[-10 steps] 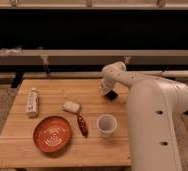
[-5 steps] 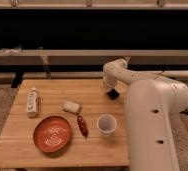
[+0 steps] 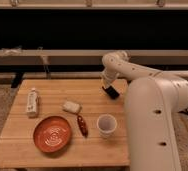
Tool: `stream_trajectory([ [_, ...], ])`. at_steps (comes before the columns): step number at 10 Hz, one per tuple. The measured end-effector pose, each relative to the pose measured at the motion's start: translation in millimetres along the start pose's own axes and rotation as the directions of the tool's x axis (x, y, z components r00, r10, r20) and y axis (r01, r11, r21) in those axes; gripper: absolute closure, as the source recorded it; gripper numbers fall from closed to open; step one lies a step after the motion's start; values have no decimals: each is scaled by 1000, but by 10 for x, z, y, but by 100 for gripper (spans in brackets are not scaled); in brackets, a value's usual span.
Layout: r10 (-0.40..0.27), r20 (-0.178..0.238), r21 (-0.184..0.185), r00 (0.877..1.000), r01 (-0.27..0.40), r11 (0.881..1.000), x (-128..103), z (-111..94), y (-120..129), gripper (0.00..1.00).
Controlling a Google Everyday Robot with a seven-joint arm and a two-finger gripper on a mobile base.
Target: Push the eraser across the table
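Observation:
The light wooden table fills the lower left of the camera view. My gripper hangs from the white arm over the table's far right part, pointing down. A small flat black block, the eraser, lies right under the gripper's tip, close to the table's right edge. The gripper's tip is above the eraser, not touching it. My large white arm body covers the table's right edge.
A white cup stands near the front right. A red oblong object and a pale cream block lie mid-table. An orange plate sits front left, and a white bottle lies at the left edge.
The gripper has risen slightly above the black eraser under it. Everything else stayed in place.

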Motion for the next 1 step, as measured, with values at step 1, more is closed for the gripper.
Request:
stream_trajectory([
  [1, -1, 0, -1, 1000, 1, 1000, -2, 5, 7, 80],
])
